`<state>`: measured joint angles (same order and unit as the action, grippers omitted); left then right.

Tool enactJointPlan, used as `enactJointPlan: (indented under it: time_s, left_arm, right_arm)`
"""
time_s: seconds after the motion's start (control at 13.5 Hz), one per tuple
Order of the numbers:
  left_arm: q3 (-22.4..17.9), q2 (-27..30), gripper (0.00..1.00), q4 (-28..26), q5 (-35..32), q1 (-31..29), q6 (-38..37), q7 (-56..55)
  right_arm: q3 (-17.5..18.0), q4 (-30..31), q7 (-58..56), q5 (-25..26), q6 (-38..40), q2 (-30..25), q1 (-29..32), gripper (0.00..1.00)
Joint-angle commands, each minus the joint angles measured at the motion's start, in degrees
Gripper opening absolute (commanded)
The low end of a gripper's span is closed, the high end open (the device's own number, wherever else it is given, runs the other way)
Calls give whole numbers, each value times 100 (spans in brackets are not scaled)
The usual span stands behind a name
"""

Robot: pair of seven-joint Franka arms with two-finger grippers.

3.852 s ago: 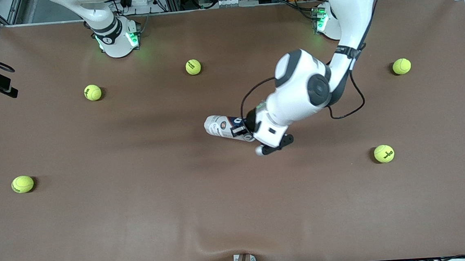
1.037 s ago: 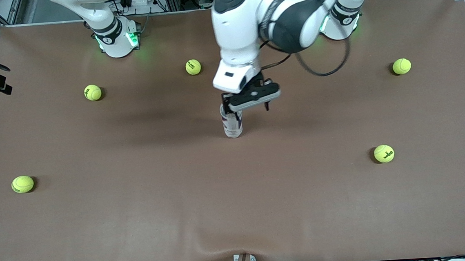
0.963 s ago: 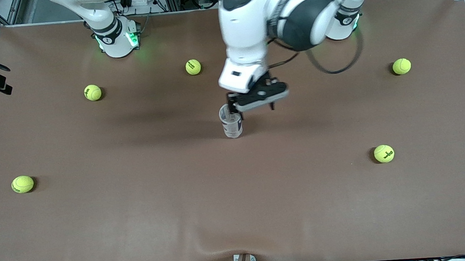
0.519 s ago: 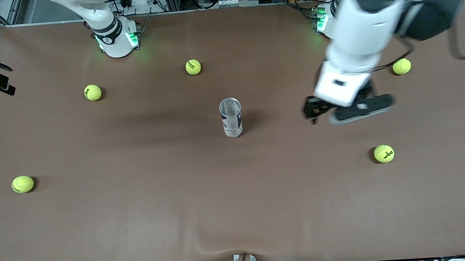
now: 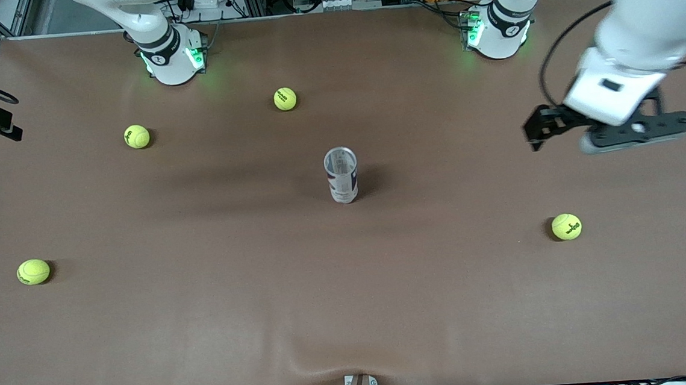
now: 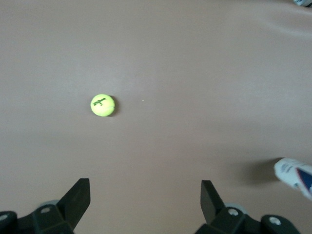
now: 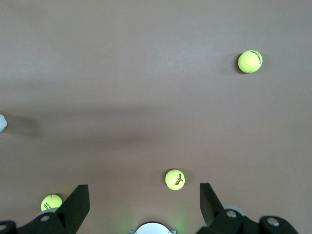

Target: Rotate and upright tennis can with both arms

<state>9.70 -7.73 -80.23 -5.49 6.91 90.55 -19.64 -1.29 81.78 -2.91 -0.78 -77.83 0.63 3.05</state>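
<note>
The tennis can point(image 5: 341, 174) stands upright in the middle of the table with its open metal rim up, and nothing touches it. Its edge also shows in the left wrist view point(image 6: 295, 175). My left gripper point(image 5: 547, 130) is in the air over the table toward the left arm's end, well away from the can. It is open and empty in the left wrist view point(image 6: 145, 187). My right gripper point(image 7: 144, 192) is open and empty, high over the table by its own base point(image 7: 153, 228). It shows at the left edge of the front view, and the right arm waits.
Yellow-green tennis balls lie scattered on the brown table point(image 5: 207, 323): one point(image 5: 285, 98) and another point(image 5: 137, 136) near the right arm's base, one point(image 5: 33, 271) at that end, one point(image 5: 566, 226) toward the left arm's end.
The left gripper turned the lying can upright, let go of it, and swung away toward the left arm's end. The can stays standing. The right arm has not moved.
</note>
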Motion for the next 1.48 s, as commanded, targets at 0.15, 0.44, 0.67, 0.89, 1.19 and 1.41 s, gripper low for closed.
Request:
enactJointPlan:
  time_s: [0.15,0.44,0.67,0.89,1.19,1.41]
  left_arm:
    - [58,482,100,-536,251,-444,-82,338]
    - [50,869,100,-852,382,-716,-21,504]
    - [50,948,100,-915,575,-1085,-2,890]
    - [50,1474,100,-1432,690,-1288,-2,1208]
    - [58,1924,100,-1742,760,-1289,-90,1225]
    - [23,1898,100,-1733,760,-1350,-73,1235]
  right_arm:
    - [6,-13,-105,-80,-30,8,20,100]
    - [-3,-4,-61,-80,31,8,29,100]
    - [-3,-4,-52,-71,40,8,29,100]
    - [-3,-4,-61,-71,58,8,29,100]
    - [-3,-4,-61,-71,84,8,29,100]
    - [-3,-4,-61,-71,84,8,29,100]
